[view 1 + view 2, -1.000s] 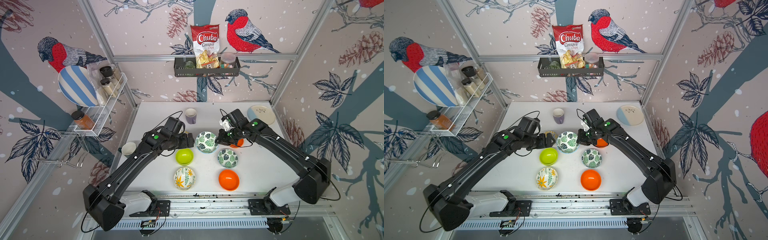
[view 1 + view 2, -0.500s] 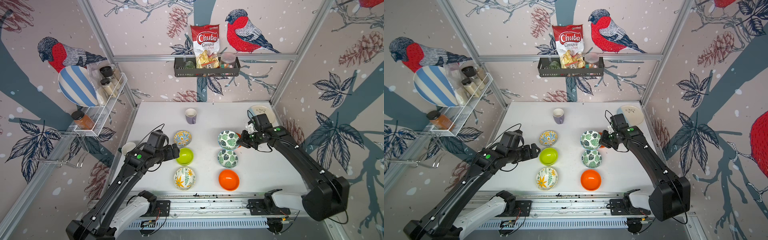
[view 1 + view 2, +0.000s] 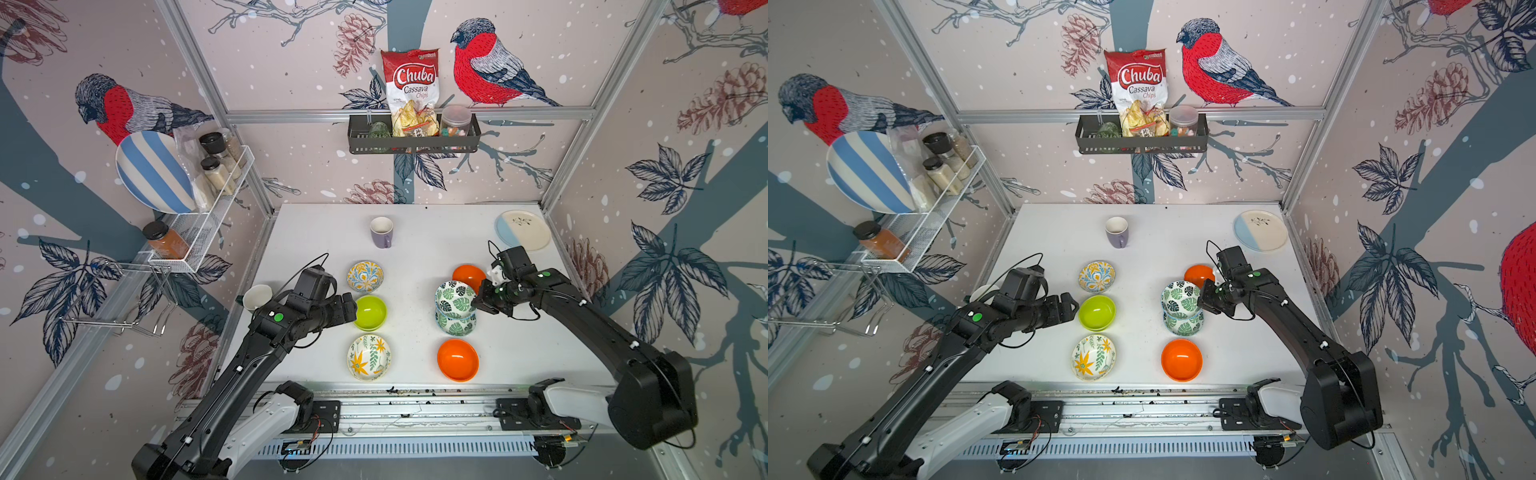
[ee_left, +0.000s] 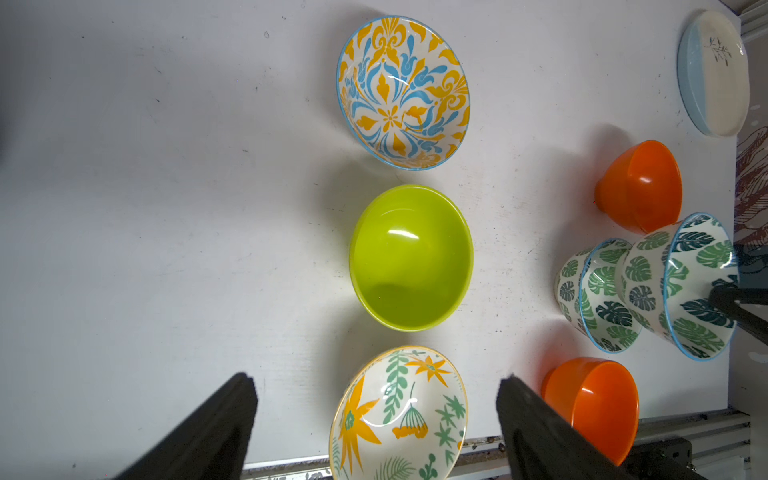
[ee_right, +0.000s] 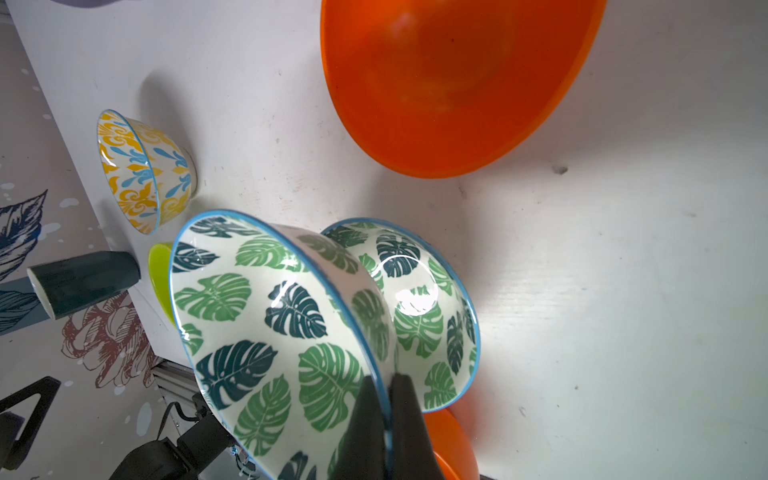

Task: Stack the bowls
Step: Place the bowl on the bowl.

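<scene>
Upper leaf-print bowl (image 3: 455,297) pinched at the rim by the right gripper (image 3: 477,301), fingers (image 5: 409,428) clenched either side of the blue edge, above the lower leaf-print bowl (image 3: 456,328) on the right half of the table. Foot dipped into the lower mouth; contact unclear.

Right arm stretched forward, wrist bent inward, meeting the bowl from its outer side. Left gripper (image 3: 350,308) spread wide and empty, held high, just beside the lime bowl (image 3: 370,312); left arm angled in from the near left.

Behind the lime bowl, blue-and-yellow bowl (image 3: 365,276); in front, flower-print bowl (image 3: 369,357). Far orange bowl (image 3: 467,275) and near orange bowl (image 3: 457,359) flanking the leaf pair.

Bare white table (image 3: 411,257), purple mug (image 3: 381,232) and cream-and-blue plate (image 3: 523,230) at the back. Bird-printed walls (image 3: 291,62), black basket (image 3: 413,139), wire rack (image 3: 208,216).

Held bowl mouth-up, slightly tipped; round, no long axis.
</scene>
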Controlling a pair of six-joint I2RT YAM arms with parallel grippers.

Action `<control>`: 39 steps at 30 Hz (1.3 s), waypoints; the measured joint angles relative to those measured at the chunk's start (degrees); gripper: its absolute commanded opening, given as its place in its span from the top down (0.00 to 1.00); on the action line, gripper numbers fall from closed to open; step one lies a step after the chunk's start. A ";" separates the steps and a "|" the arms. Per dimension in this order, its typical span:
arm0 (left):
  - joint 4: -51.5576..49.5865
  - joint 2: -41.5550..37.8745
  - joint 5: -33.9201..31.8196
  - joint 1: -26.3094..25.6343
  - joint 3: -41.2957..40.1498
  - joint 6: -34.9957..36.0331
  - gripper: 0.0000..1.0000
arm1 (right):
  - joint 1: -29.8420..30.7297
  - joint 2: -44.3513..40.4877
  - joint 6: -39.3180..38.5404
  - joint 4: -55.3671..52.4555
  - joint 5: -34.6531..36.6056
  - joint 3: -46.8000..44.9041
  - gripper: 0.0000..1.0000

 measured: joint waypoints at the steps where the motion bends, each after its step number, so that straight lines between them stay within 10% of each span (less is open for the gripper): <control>1: 0.00 0.00 -0.04 0.00 -0.09 0.00 0.08 | 0.24 -0.02 -0.09 0.22 -0.02 -0.52 1.00; 39: 0.11 0.66 0.59 0.00 -1.57 0.57 0.09 | -1.25 -0.63 -2.47 7.06 -1.14 -8.87 1.00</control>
